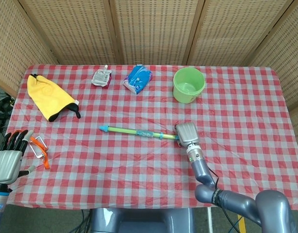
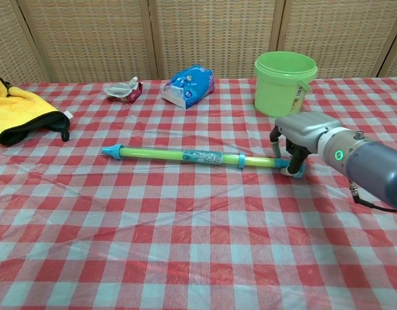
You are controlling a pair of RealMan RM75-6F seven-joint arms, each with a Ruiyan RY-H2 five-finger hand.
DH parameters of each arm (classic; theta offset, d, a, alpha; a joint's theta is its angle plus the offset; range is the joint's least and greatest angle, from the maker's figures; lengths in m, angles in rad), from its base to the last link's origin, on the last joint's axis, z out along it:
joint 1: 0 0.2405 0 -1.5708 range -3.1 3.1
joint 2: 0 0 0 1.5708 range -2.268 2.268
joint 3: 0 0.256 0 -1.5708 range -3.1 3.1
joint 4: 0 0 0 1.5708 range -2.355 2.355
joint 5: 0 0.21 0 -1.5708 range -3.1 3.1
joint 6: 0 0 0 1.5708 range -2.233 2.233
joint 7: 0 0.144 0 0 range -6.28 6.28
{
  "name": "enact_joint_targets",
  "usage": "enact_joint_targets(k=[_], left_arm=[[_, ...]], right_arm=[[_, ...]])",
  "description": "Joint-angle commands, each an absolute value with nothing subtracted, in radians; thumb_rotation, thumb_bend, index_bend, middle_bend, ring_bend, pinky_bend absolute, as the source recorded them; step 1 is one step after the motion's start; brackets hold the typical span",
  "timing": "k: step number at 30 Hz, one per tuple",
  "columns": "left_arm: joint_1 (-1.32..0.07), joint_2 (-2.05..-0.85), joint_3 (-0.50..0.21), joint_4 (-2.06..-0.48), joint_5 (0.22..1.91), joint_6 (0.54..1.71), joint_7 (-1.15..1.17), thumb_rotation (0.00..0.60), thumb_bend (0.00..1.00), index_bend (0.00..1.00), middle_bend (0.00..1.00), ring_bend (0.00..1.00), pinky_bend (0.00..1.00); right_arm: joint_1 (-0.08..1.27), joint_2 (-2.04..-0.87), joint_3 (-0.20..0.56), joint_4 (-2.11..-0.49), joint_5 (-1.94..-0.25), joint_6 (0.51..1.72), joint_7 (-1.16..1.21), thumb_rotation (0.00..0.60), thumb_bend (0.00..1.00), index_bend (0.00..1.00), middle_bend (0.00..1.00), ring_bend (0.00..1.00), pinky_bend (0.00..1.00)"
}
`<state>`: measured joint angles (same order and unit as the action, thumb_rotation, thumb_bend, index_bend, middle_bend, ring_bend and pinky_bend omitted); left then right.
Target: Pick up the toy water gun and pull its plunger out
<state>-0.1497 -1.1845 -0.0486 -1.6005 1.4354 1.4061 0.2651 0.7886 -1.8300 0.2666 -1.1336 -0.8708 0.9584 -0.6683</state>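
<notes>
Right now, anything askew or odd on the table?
Nothing spilled or damaged. The toy water gun lies flat on the cloth, the right robot hand over its plunger end. The green bucket stands upright. One oddity: an orange strap with a pale buckle sits at the table's left edge, by the left robot hand.

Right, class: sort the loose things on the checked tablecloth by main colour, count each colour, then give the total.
Green: 2, the toy water gun and the bucket
Yellow: 1, the cloth
Blue: 1, the packet
White and red: 1, the pouch
Orange: 1, the strap
Total: 6
</notes>
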Motion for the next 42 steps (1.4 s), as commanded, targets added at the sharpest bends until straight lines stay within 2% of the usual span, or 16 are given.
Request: enact_joint_targets(k=[1,11,19,28,42], left_arm=[[-0.152,-1.187,-0.047,-1.603,1.434,1.402,0.273,0.6,0.03,0.0,0.0,0.0,0.0],[-0.155,-1.19,-0.043,-1.615,1.439,1.403,0.291,0.6,0.03,0.0,0.0,0.0,0.0],[-0.172,-1.199,-0.041,-1.629,1.429,1.372,0.326,0.6,0.04,0.0,0.0,0.0,0.0],[-0.202,-1.19,-0.058,-1.676,1.42,1.348,0.358,0.6,0.04,0.0,0.0,0.0,0.0],[-0.307,-1.146,-0.105,-1.781,1.368,1.237,0.473,0.6,0.04,0.0,0.0,0.0,0.0]], right_arm=[[0.787,-1.831,0.261,-1.122,-0.88,0.952,-0.649,0.6,0.45,0.61,1.0,0.96,0.74],[0.781,-1.821,0.252,-1.112,-0.903,0.951,-0.608,0.6,0.5,0.67,1.0,0.96,0.74],[0.781,-1.766,0.263,-1.189,-0.935,0.973,-0.587,0.6,0.51,0.68,1.0,0.96,0.74],[0.789,-1.723,0.286,-1.282,-0.895,0.985,-0.615,0.6,0.51,0.68,1.0,0.97,0.74],[0.81,-1.726,0.291,-1.341,-0.845,1.031,-0.673,0.6,0.53,0.76,1.0,0.97,0.74]])
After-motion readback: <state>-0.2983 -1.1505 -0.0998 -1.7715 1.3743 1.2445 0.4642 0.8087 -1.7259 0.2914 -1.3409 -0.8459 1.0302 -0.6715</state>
